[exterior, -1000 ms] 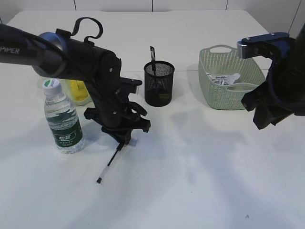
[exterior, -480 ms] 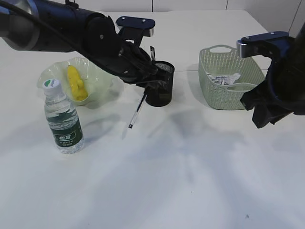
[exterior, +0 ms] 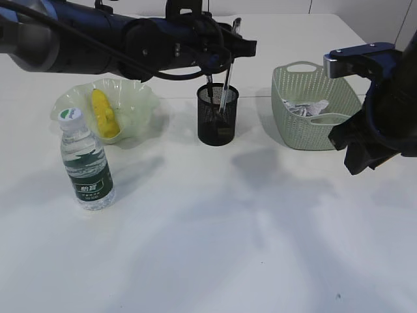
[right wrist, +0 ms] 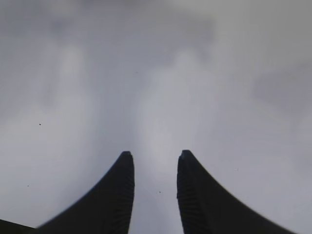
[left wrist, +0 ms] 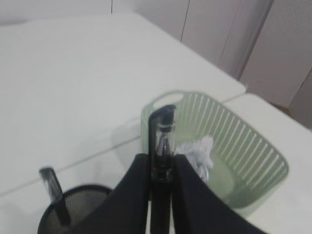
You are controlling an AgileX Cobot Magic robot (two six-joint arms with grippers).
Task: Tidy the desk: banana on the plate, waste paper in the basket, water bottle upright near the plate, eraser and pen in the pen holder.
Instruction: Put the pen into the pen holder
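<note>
My left claw (exterior: 229,47) is clenched on the pen (exterior: 226,85), which I hold above the pen holder (exterior: 217,114) at the far middle of the table. In the left wrist view the pen's shaft (left wrist: 162,146) stands pinched between my two fingers, with the holder's mesh rim (left wrist: 78,207) low and to the left. From the exterior view the pen hangs nearly upright, its lower end at or just inside the holder's mouth; I cannot tell how deep it reaches. Another dark pen-like stick (exterior: 208,77) stands in the holder.

My right claw (right wrist: 155,187) is released, its fingers apart and holding nothing, over bare table at the right edge of the scene.

As for the tidying, I judge most of it done. The banana (exterior: 104,114) lies on the plate (exterior: 140,104) at the far left. The water bottle (exterior: 86,161) stands upright just near of that plate. Crumpled waste paper (exterior: 306,106) sits inside the basket (exterior: 339,120) at the far right. A pale block (exterior: 224,132) shows low through the holder's mesh, and I take it for the eraser, though the mesh blurs it.

What seems left is letting the pen drop into the holder and pulling my arm clear.
</note>
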